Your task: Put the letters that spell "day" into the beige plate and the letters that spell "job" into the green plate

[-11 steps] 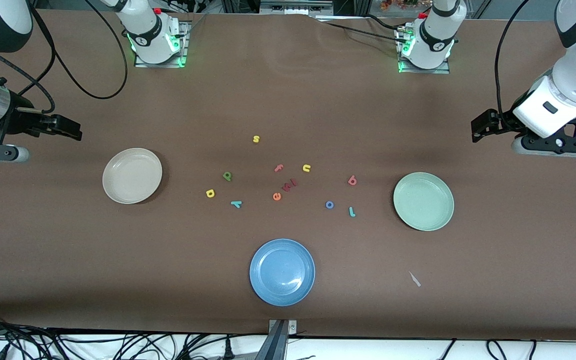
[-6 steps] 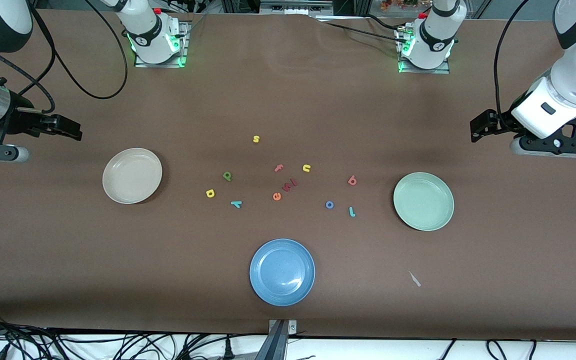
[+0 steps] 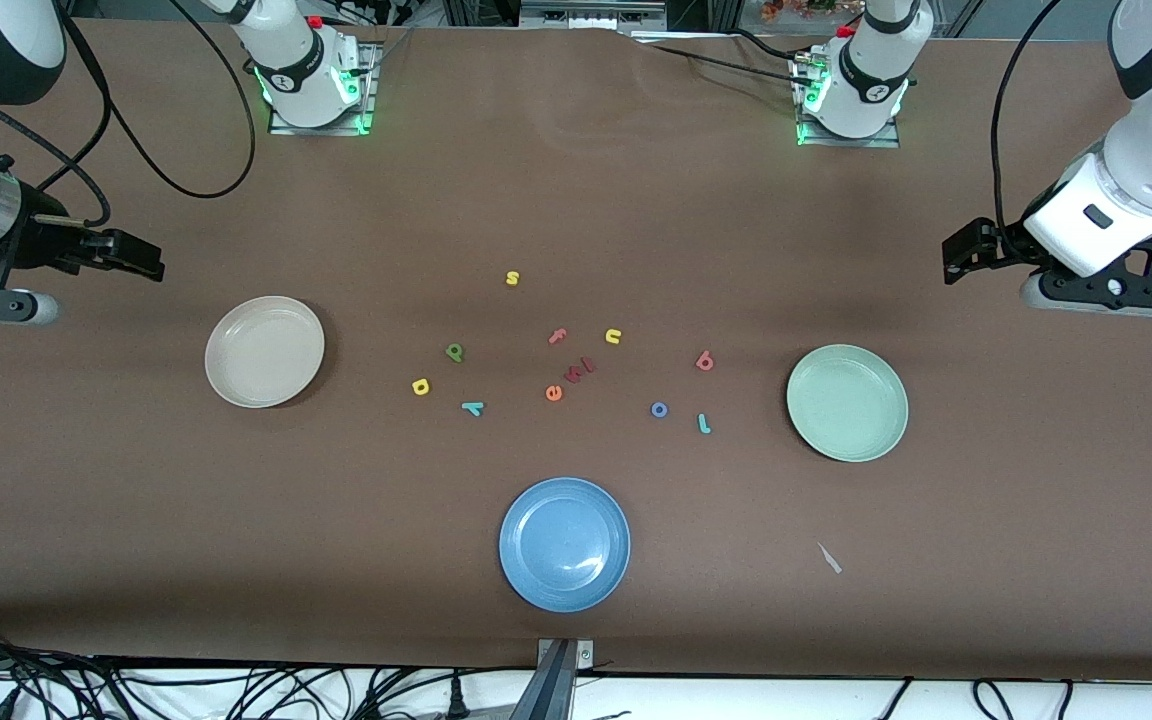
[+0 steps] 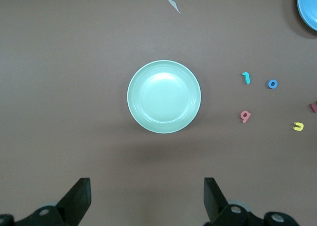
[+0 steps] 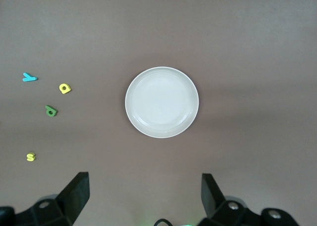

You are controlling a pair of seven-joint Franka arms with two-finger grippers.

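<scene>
The beige plate (image 3: 264, 351) (image 5: 161, 101) lies toward the right arm's end of the table and the green plate (image 3: 847, 402) (image 4: 164, 96) toward the left arm's end. Between them lie the green "d" (image 3: 454, 351), yellow "a" (image 3: 421, 386) and teal "y" (image 3: 473, 407). Closer to the green plate are the red "b" (image 3: 704, 361), blue "o" (image 3: 659, 409) and teal "j" (image 3: 704, 423). My right gripper (image 3: 141, 262) (image 5: 144, 198) hangs open over bare table beside the beige plate. My left gripper (image 3: 961, 255) (image 4: 146, 201) hangs open beside the green plate. Both hold nothing.
A blue plate (image 3: 564, 543) sits nearest the front camera. Other letters lie mid-table: a yellow "s" (image 3: 512, 278), pink "f" (image 3: 557, 337), yellow "u" (image 3: 613, 336), orange "e" (image 3: 553, 393) and small red ones (image 3: 581, 368). A white scrap (image 3: 829, 558) lies by the green plate.
The left arm's hand shifted very slightly; plates, letters and the right arm stayed where they were.
</scene>
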